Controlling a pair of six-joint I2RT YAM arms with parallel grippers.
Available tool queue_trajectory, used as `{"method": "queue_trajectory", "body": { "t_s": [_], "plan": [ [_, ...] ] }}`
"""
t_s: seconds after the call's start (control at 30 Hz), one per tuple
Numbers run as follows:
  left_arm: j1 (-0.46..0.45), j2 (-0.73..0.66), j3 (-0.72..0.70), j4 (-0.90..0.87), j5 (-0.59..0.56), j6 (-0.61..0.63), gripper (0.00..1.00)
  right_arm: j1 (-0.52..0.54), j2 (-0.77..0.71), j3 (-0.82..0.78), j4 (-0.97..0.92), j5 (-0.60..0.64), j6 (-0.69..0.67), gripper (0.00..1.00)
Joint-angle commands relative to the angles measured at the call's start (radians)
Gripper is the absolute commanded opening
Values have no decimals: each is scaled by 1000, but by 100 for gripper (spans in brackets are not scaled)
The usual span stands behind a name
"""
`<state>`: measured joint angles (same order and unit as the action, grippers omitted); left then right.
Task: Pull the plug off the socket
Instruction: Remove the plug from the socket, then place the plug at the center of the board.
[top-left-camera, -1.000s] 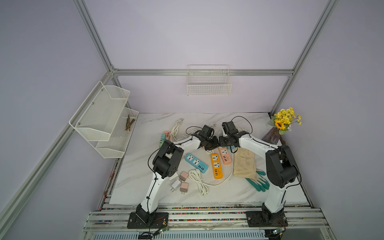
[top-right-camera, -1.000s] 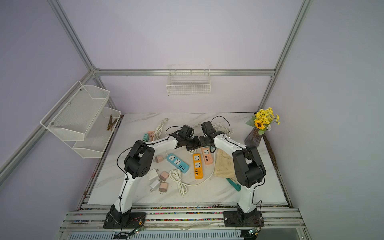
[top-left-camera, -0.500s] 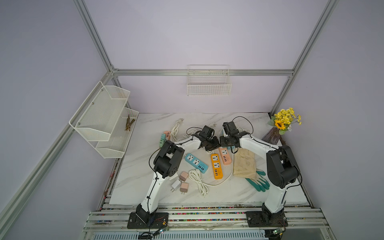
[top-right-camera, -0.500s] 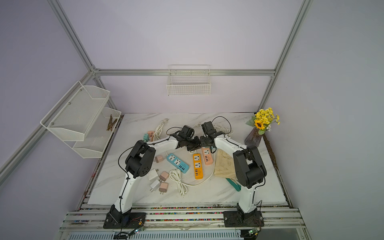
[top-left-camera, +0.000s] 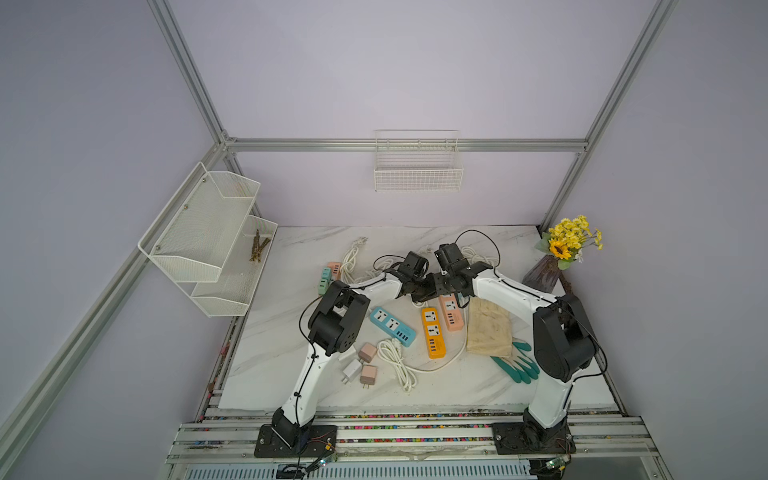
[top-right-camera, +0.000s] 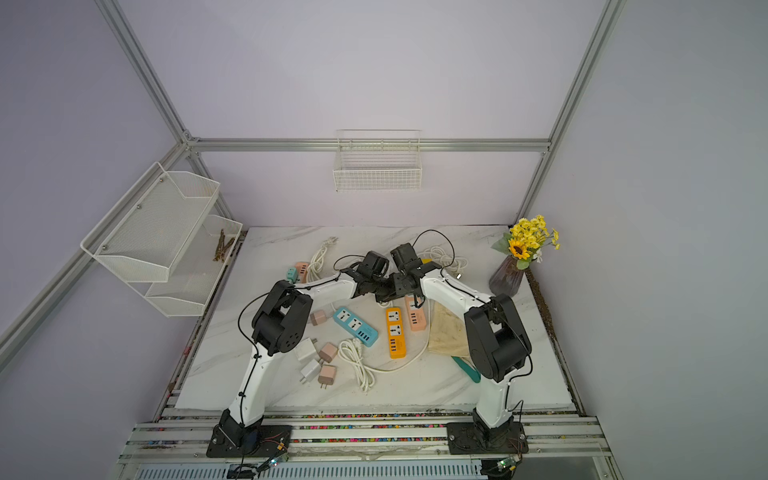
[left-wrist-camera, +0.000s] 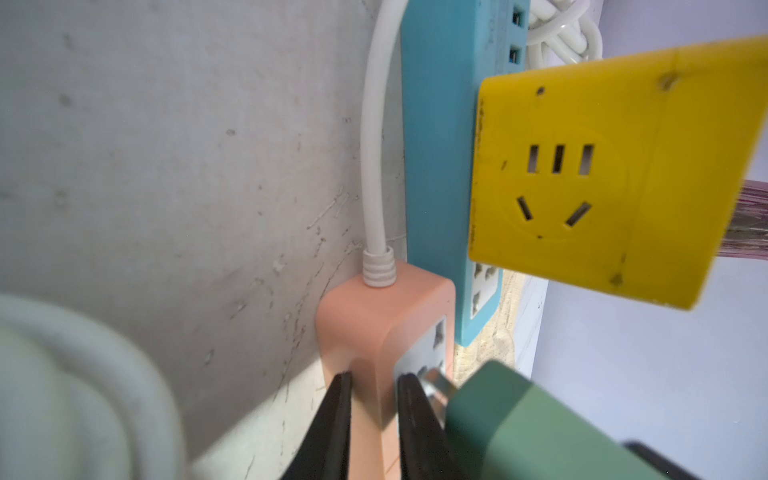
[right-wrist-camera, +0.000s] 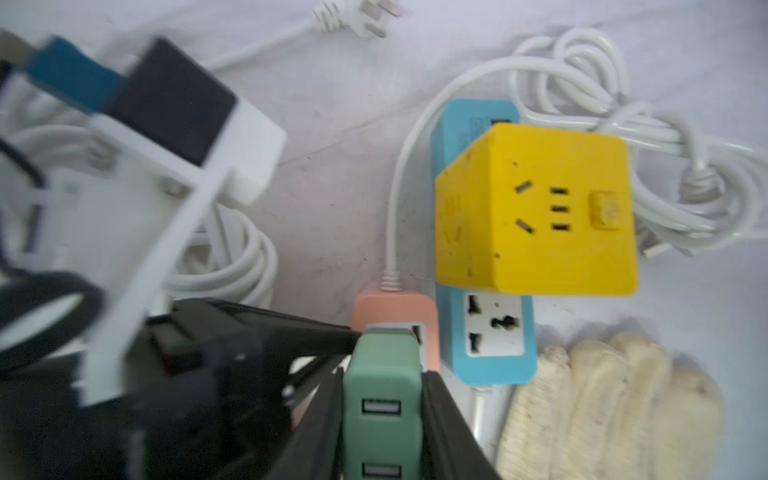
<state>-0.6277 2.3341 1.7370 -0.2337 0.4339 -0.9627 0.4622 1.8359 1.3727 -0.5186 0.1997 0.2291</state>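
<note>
A green plug (right-wrist-camera: 382, 395) with two USB ports sits at the end socket of a pink power strip (right-wrist-camera: 395, 307). My right gripper (right-wrist-camera: 384, 432) is shut on the plug, one black finger on each side. My left gripper (left-wrist-camera: 376, 428) is shut on the pink power strip (left-wrist-camera: 374, 324) next to the green plug (left-wrist-camera: 519, 424). A metal prong (left-wrist-camera: 436, 386) shows between the plug and the socket face. In both top views the two grippers meet over the pink strip (top-left-camera: 451, 313) (top-right-camera: 415, 316), and the plug is hidden under them.
A yellow cube socket (right-wrist-camera: 536, 216) rests on a blue strip (right-wrist-camera: 490, 332) beside the pink one. Beige gloves (top-left-camera: 488, 328) lie to the right. An orange strip (top-left-camera: 433, 332), another blue strip (top-left-camera: 392, 326), loose chargers (top-left-camera: 365, 361) and white cables (top-left-camera: 397, 361) lie nearer the front. A flower vase (top-left-camera: 544, 272) stands at the back right.
Both wrists have shifted only slightly and still meet over the pink strip. Nothing else on the table has moved.
</note>
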Motion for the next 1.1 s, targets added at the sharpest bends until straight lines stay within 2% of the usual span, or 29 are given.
{"method": "queue_trajectory", "body": {
  "t_s": [0.0, 0.17, 0.4, 0.57, 0.67, 0.73, 0.83, 0.93, 1.07],
  "plan": [
    [-4, 94, -46, -115, -96, -5, 23, -84, -68, -70, 22, -138, 34, 28],
    [-4, 101, -38, -105, -85, -5, 23, -117, -155, -213, 110, -206, 63, 27],
    [-3, 61, -29, -63, -35, 62, 25, -117, -339, -323, 186, -189, 91, 28],
    [3, -34, -31, 13, 15, 133, 33, -121, -463, -400, 236, -218, 114, 28],
    [5, -139, -82, 68, -26, 185, 48, -130, -545, -458, 277, -257, 128, 28],
    [6, -228, -143, 120, -51, 230, 53, -142, -608, -504, 314, -298, 145, 28],
    [4, -366, -258, 206, -74, 299, 55, -163, -698, -566, 375, -362, 177, 28],
    [3, -531, -421, 314, -112, 359, 57, -181, -778, -624, 445, -431, 213, 28],
    [-3, -768, -658, 402, -222, 423, 57, -213, -848, -687, 524, -551, 266, 28]
  ]
}}
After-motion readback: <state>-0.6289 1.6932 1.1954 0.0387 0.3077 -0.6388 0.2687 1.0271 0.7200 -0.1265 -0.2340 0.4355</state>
